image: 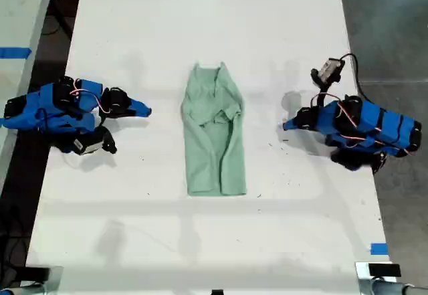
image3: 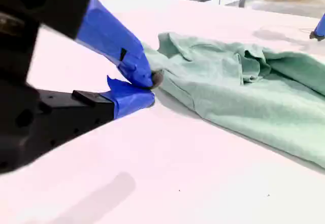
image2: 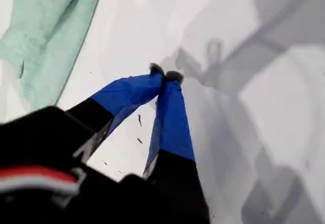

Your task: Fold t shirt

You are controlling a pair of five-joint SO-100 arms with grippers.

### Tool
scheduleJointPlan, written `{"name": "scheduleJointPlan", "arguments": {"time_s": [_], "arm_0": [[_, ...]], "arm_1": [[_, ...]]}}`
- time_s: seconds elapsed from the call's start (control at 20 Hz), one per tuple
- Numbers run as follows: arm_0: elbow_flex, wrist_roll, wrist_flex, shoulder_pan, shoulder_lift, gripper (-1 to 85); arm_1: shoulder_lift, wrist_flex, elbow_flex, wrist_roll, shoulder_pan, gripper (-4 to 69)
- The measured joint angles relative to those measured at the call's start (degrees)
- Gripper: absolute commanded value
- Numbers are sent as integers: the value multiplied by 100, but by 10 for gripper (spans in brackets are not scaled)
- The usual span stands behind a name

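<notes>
The pale mint-green t shirt (image: 214, 134) lies wrinkled in a long narrow shape in the middle of the white table, its sides turned inward. My first gripper (image: 286, 126) rests on the table at the exterior view's right, a short way from the cloth, with its blue fingers shut on nothing (image2: 165, 74). The t shirt (image2: 45, 36) shows off to one side of it. My second gripper (image: 146, 111) sits at the exterior view's left, shut and empty (image3: 150, 89). It points at the t shirt (image3: 244, 97) without touching it.
The white table (image: 214, 241) runs to a dark floor at the exterior view's right. A blue tape mark (image: 378, 249) sits near the table's lower right edge. A camera and cable (image: 329, 71) stand up from the first arm. Another pale surface with blue tape (image: 13, 52) lies at the exterior view's left.
</notes>
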Motion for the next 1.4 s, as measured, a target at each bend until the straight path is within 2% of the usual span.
{"name": "scheduleJointPlan", "arguments": {"time_s": [0.05,0.2,0.35,0.5,0.65,0.75,0.9,1.2,1.35,1.4], "arm_0": [[9,9,26,0,0,-2],[70,264,343,26,0,-2],[79,229,387,26,-35,-3],[9,-88,439,26,-431,-3],[-817,-563,387,255,-1942,-3],[-2021,-738,343,633,-3428,-3],[-3999,-949,422,1125,-5634,-3],[-8227,-1380,1441,2435,-9606,-3],[-9984,-1415,1652,2856,-11355,-3],[-10406,-1406,1652,2953,-11830,44]], "arm_1": [[0,0,0,18,0,5],[0,114,0,756,26,4],[0,237,0,932,26,2],[9,343,-18,984,18,2],[-246,554,-501,1090,-105,2],[-1450,563,-1600,1134,-290,1],[-4113,659,-3876,1354,-1020,0],[-8763,1169,-7875,1828,-2487,-1],[-10608,1318,-9536,2057,-3076,-2],[-11030,1310,-9896,2127,-3217,-2]]}}
